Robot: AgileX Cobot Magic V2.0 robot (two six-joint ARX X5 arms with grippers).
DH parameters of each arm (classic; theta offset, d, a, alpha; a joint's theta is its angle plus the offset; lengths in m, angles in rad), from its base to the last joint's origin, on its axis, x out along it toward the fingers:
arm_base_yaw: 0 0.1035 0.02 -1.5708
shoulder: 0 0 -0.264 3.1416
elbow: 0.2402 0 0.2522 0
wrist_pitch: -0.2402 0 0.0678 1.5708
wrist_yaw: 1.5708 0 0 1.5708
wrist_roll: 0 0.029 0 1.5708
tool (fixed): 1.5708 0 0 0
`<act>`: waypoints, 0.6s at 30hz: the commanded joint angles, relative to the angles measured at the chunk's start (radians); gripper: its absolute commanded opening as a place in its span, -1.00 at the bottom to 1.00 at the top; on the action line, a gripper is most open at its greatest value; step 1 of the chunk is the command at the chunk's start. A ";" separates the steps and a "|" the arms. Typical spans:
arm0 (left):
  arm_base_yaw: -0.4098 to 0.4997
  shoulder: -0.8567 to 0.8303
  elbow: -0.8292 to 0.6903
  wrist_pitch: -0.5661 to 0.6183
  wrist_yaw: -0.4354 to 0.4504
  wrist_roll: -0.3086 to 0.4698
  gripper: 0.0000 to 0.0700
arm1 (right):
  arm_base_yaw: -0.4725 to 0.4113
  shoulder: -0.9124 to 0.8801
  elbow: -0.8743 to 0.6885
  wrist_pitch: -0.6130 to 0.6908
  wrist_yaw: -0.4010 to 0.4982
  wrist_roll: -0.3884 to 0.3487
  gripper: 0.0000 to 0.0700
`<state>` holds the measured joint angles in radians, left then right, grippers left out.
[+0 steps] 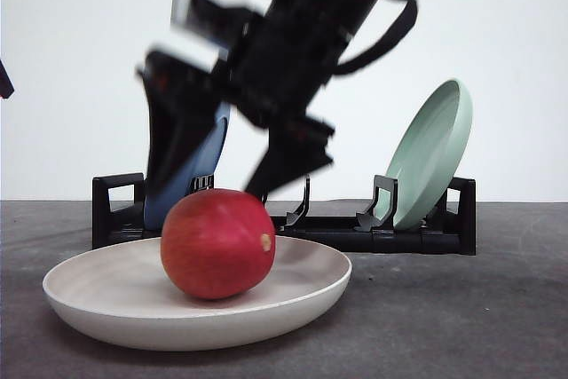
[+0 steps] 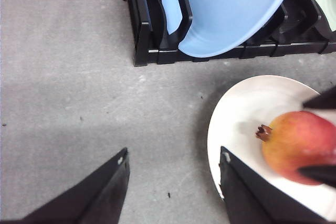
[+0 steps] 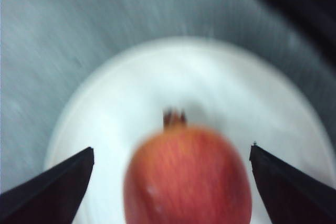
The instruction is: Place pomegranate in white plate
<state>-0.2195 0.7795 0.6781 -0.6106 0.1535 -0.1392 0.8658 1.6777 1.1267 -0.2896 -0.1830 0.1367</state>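
Red pomegranate (image 1: 217, 243): lies inside white plate (image 1: 106, 308), near its middle.
Right gripper (image 3: 170, 182): jaws wide open, pomegranate between them, untouched.
Left gripper (image 2: 173, 182): open, holds nothing, beside plate rim.

We see a plain white wall (image 1: 80, 59) behind the work area, evenly lit, with no hard shadows on it. The tabletop (image 1: 497, 317) is dark grey and matte, with a mottled, speckled surface. A black slotted rack (image 1: 417, 235) stands on it, behind the plate.
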 commanded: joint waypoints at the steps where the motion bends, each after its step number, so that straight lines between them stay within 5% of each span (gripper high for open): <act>1: 0.000 0.005 0.018 0.005 0.001 0.003 -0.10 | 0.004 -0.023 -0.024 0.051 -0.001 -0.014 0.72; 9: 0.000 0.005 0.018 0.004 0.001 -0.006 -0.10 | -0.043 -0.233 -0.246 0.236 -0.001 -0.011 0.72; 18: 0.000 0.005 0.018 0.003 0.001 -0.005 -0.10 | -0.189 -0.508 -0.496 0.235 -0.029 0.043 0.70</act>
<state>-0.2195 0.7795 0.6781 -0.6109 0.1535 -0.1436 0.6807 1.1804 0.6356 -0.0643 -0.2052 0.1545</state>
